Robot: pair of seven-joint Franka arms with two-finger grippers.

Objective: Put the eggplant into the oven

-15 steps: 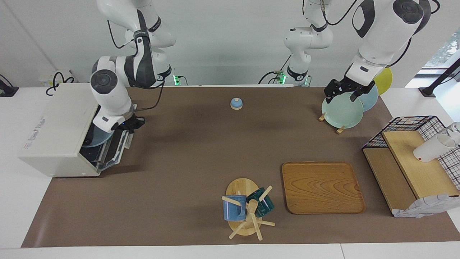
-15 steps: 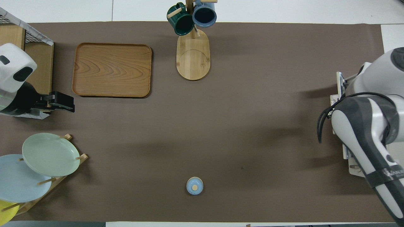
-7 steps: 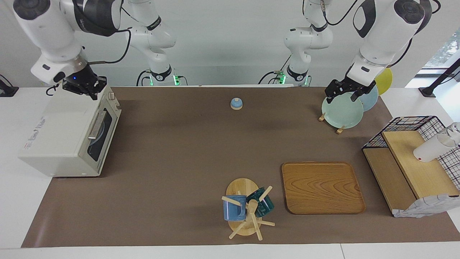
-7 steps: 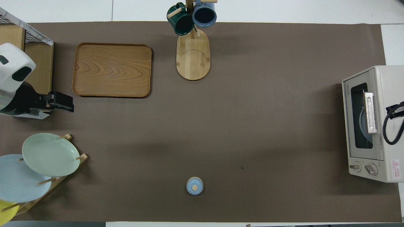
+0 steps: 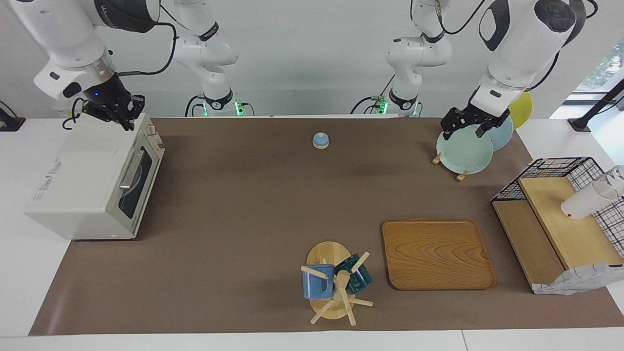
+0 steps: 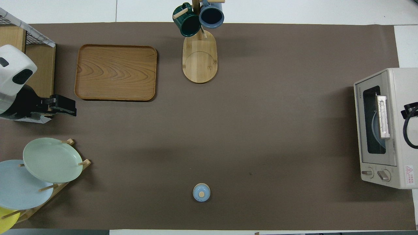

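Observation:
The off-white oven stands at the right arm's end of the table, and it also shows in the overhead view. Its dark glass door is shut. A blue plate shows through the glass. The eggplant is not in view. My right gripper hangs just above the oven's top, near its middle. My left gripper is open and empty beside the plate rack. It also shows in the overhead view.
A small blue domed lid sits mid-table near the robots. A wooden tray and a mug tree with two mugs stand farther out. A wire basket shelf with a white cup stands at the left arm's end.
One second ago the oven door hung open with my right gripper at it. The door is now shut and the right gripper has risen above the oven's top. The left arm has not moved.

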